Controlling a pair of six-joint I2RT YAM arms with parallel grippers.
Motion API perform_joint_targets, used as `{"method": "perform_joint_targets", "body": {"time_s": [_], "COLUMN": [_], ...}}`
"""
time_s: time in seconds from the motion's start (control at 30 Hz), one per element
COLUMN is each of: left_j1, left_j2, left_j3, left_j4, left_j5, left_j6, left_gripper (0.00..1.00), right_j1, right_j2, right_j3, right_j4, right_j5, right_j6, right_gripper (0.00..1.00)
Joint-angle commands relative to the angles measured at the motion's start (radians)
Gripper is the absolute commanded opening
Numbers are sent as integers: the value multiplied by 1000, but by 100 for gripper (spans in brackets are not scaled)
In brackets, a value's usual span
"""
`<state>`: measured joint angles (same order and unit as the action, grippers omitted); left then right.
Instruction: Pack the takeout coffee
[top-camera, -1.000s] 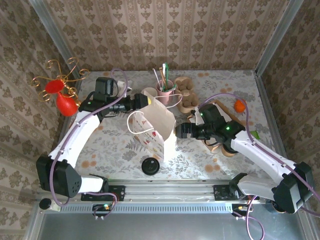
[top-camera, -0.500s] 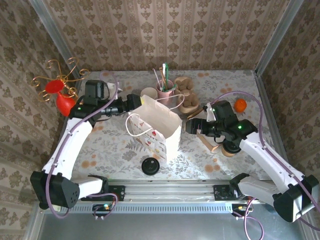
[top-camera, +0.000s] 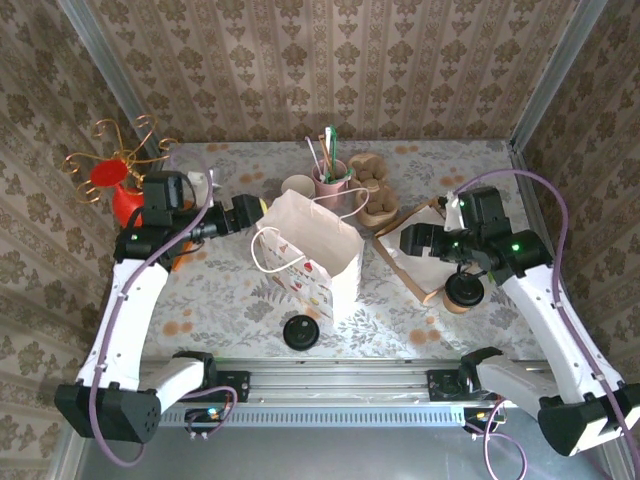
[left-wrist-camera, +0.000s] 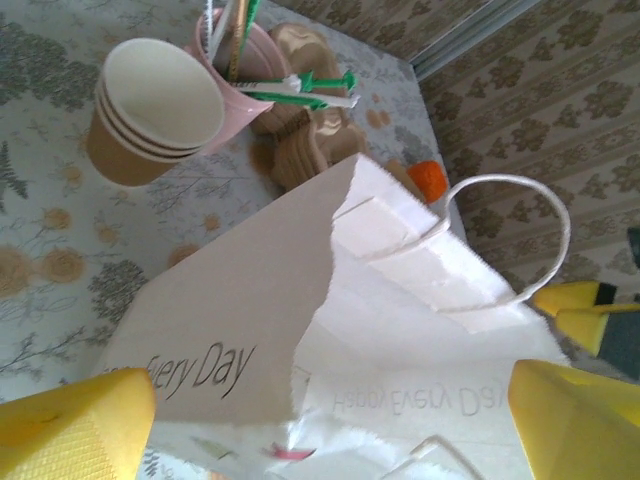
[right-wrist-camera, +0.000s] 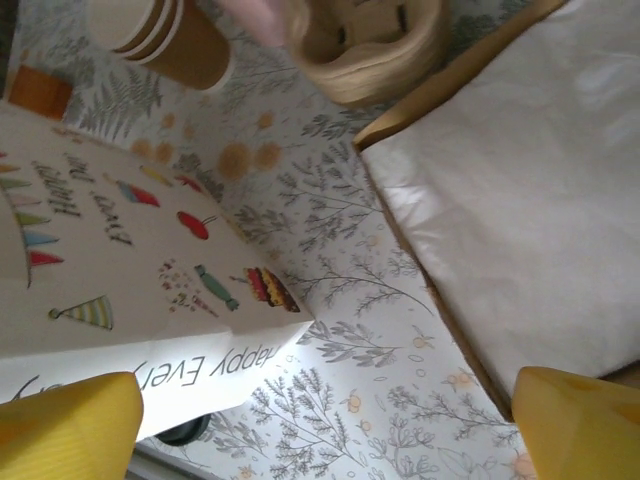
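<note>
The white-and-black six-joint left arm (top-camera: 125, 310) is rising from its base at the near edge and is bending inward at the elbow. Its black two-finger left gripper (top-camera: 258, 210) is pointing toward the right side, with its jaws standing wide apart and its yellow pads (left-wrist-camera: 70, 430) facing each other. The white-and-black right arm (top-camera: 560, 320) is mirroring this pose. Its black two-finger right gripper (top-camera: 403, 240) is pointing left, jaws likewise spread wide, with yellow fingertips (right-wrist-camera: 575, 420) well apart.
</note>
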<state>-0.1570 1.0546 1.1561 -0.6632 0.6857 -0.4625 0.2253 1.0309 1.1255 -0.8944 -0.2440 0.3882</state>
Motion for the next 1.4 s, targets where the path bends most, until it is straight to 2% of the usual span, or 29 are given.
{"method": "perform_joint_targets", "body": {"time_s": [0.0,0.27,0.47,0.63,0.93,1.1,1.37], "left_j1": [15,22,21,22,19,20,19], "left_j2": [-49,-167,-244,-251,-268,-278,-266], "left_j3": [-40,-126,-201,-242,-301,-328,-335], "left_j4": [-54,-128,-127,-134,-119,-108,-94], "left_j5": [-78,-221,-233,-217,-215,-213,-204], "left_j6": [55,111,145,174,201,214,219], "left_gripper": [90,91,96,100,100,100,100], "right_j1": [-40,-40,4,33,91,100,107], "right_j2": [72,349,648,872,1244,1371,1430], "right_j3": [43,211,454,665,1139,1311,1366], "right_j4": [-59,26,25,15,-176,-261,-275], "right_j5": [-36,-25,49,99,261,301,333], "right_j6": [-38,-65,-125,-164,-236,-235,-234], "right_gripper": [91,71,66,61,57,56,54]}}
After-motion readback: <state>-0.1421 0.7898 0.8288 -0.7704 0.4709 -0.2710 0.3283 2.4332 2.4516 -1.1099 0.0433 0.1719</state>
